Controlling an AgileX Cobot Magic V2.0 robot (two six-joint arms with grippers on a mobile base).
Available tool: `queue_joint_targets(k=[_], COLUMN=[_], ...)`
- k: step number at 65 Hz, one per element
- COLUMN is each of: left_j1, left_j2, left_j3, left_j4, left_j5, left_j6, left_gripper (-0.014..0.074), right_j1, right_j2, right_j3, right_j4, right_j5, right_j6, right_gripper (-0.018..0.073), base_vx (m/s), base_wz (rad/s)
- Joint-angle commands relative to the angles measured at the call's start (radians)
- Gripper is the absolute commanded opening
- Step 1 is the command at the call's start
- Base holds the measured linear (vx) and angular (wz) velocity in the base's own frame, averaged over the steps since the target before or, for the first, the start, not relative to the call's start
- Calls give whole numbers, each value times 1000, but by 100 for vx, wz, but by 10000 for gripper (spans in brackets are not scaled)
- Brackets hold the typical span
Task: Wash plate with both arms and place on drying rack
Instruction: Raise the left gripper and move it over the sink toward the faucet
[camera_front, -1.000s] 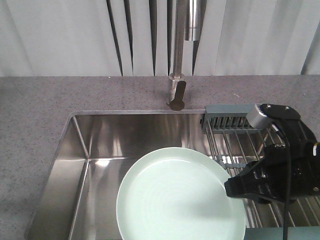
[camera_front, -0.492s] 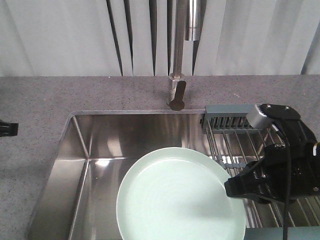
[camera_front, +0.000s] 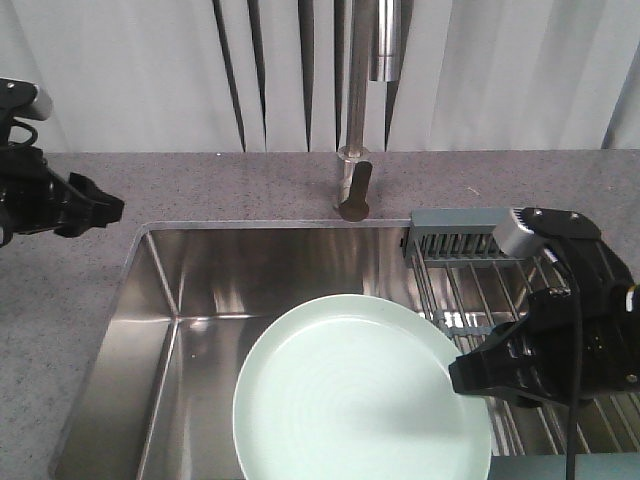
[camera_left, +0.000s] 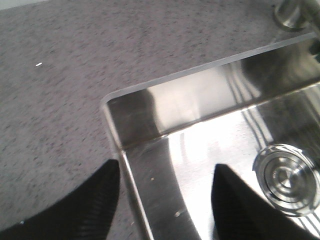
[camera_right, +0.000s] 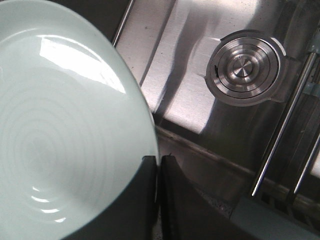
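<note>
The pale mint-green plate (camera_front: 360, 400) hangs tilted over the steel sink (camera_front: 200, 290), held by its right rim. My right gripper (camera_front: 462, 378) is shut on that rim; in the right wrist view its jaws pinch the edge of the plate (camera_right: 60, 130) at the gripper (camera_right: 158, 167). My left gripper (camera_front: 108, 210) hovers above the counter at the sink's far left corner. In the left wrist view the left gripper (camera_left: 165, 187) is open, its fingertips (camera_left: 107, 185) straddling the sink's edge with nothing between them. The drying rack (camera_front: 470, 250) lies across the sink's right end, behind my right arm.
A steel faucet (camera_front: 358, 110) rises behind the sink at centre, its handle pointing forward. The drain (camera_right: 245, 67) sits in the sink floor, below and right of the plate. Grey speckled counter (camera_front: 70, 330) surrounds the basin. White curtains hang at the back.
My left arm has come into view from the left and now hovers over the counter by the sink's far left corner. The plate and right arm have not moved.
</note>
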Motion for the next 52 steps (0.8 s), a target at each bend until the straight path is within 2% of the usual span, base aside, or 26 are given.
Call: queue_joint_targets(k=[1,7,13,20,36,52], left_j1=[0,0,-9,-43,-144,-222], left_j2=[20,67,116,170,280,392], left_j3=[-65,-98,-136,-186,-300,-438], left_j4=[-219,-337,-400,-398,-398,-396], left_j5=[4,57,106,127,125,151], left_j6=[180,308,377,414,581,635], left_gripper=[490,514,526,528,528,528], right_j1=[-1,-1,-1,-1,-1,-1], right_j2=[-22,-22,-22,-22,-22,-22], right_j3=[-28,-28,-28,-28,-28,-28], right_j4=[37,37,37,37,37,37], right_j5=[-29,-29,-29,-29,-29,-29], right_j6=[-10,-10,-10,-10,-10,-10], right_gripper=[-7,-7,-7,-7,-7,-7], base_vx=[0,0,0,0,0,0], base_wz=[0,0,0,0,0,0])
